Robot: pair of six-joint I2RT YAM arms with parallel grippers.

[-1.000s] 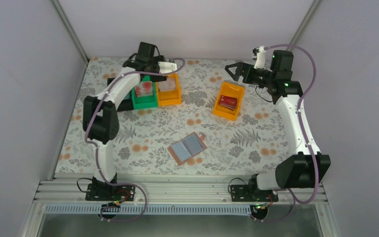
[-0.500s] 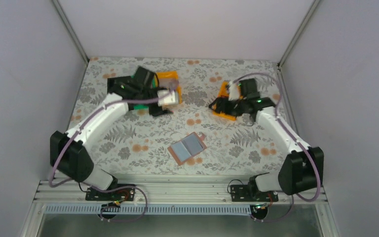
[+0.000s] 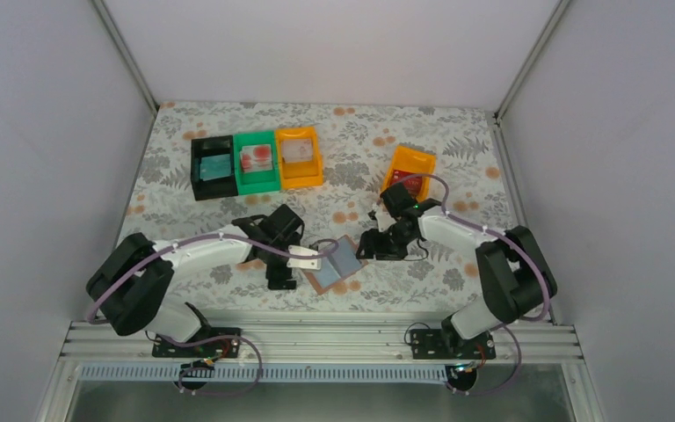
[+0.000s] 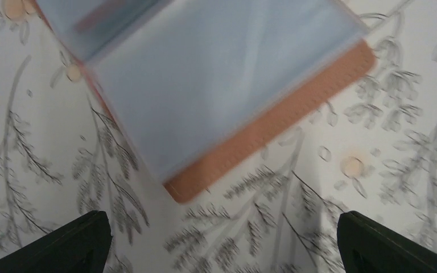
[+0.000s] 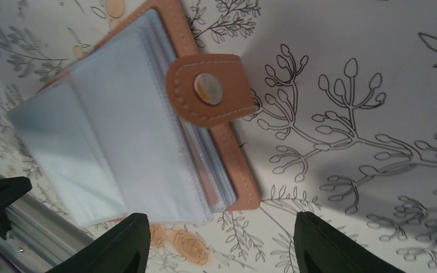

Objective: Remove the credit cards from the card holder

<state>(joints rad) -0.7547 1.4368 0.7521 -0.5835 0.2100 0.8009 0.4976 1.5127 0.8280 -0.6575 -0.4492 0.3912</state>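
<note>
Back from the far edge of the desk [image 3: 457,158], L gripper [image 3: 316,257] & R gripper [image 3: 365,246] hang spread wide either side of the open brownish-pink folding card holder [image 3: 337,265] w/ blue-grey sleeves, near-edge centre.

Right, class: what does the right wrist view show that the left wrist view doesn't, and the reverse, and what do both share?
Right wrist only: the closing tab with its snap. Left wrist only: a blurred reddish strip inside one sleeve. Both: the open card holder on the floral tablecloth; the right gripper and left gripper are each open.
</note>
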